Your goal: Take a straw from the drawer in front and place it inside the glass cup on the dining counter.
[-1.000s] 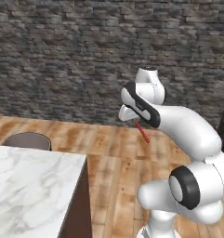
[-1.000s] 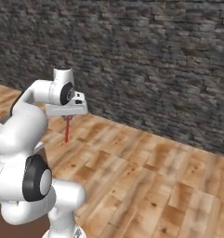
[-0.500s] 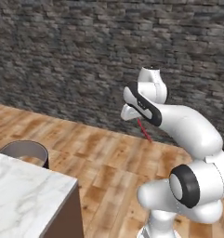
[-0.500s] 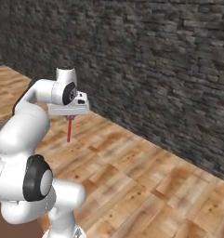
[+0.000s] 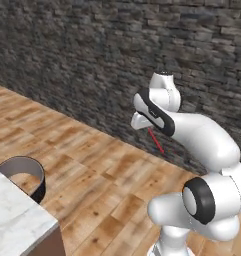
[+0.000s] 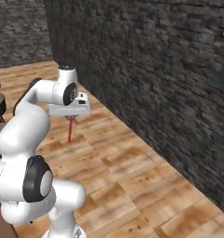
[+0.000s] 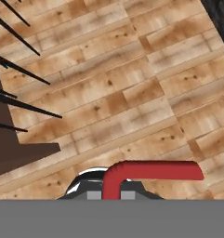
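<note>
Gripper state: the white arm's two-finger gripper is pressed together on the thin red straw with a short bent end, pinching it near its top.
Straw position: it hangs below the fingers, long axis close to vertical, over the brown plank floor and near the dark rough stone wall.
Straw in hand view: the red shaft rises between the tips and the bent end runs off sideways across the picture.
Landmark: the white grey-veined marble dining counter shows one corner at the lower left of the left base view.
Stool: a black round stool stands just beside that counter corner, on the wall side.
Glass cup: I cannot tell where on the counter it stands.
Key relation: the counter lies well apart from the gripper, off to the robot's left and lower than the straw's free end; the straw's long axis already points downward, as an upright cup would need.
Step judged: carrying the straw toward the counter; fetching looks done, placing not yet.
Next move calls for: bringing the hand over the counter, then lowering the straw's bottom end into the cup's rim.
Risk: the long hanging straw could catch on the counter's edge.
</note>
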Motion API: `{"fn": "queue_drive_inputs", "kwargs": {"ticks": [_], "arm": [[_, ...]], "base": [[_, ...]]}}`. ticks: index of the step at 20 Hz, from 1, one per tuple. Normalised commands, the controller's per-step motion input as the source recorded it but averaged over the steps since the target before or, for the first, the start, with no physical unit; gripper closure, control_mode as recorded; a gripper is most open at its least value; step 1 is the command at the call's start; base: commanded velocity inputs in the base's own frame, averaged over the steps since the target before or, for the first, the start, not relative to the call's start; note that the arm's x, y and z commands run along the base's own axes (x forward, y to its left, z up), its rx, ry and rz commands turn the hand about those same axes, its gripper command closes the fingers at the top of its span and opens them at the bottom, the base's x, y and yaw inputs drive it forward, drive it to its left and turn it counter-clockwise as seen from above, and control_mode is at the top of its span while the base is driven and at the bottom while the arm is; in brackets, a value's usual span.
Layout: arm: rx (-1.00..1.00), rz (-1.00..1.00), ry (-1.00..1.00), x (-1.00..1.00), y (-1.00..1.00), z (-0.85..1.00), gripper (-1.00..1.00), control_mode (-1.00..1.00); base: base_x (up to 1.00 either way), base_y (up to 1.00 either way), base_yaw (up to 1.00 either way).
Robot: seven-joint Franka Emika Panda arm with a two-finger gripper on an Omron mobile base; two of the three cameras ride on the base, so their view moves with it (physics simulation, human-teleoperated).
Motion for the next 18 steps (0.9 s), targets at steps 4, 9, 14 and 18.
{"fn": "queue_drive_inputs", "kwargs": {"ticks": [4,9,14,18], "arm": [[0.00,0.00,0.00,0.00,0.00,0.00,1.00,1.00],[0.00,0.00,0.00,0.00,0.00,0.00,1.00,1.00],[0.00,0.00,0.00,0.00,0.00,0.00,1.00,1.00],[0.00,0.00,0.00,0.00,0.00,0.00,1.00,1.00]], "base": [[0.69,-0.59,0.53],[0.66,-0.62,0.56],[0.63,-0.61,0.57],[0.66,-0.59,0.57]]}}
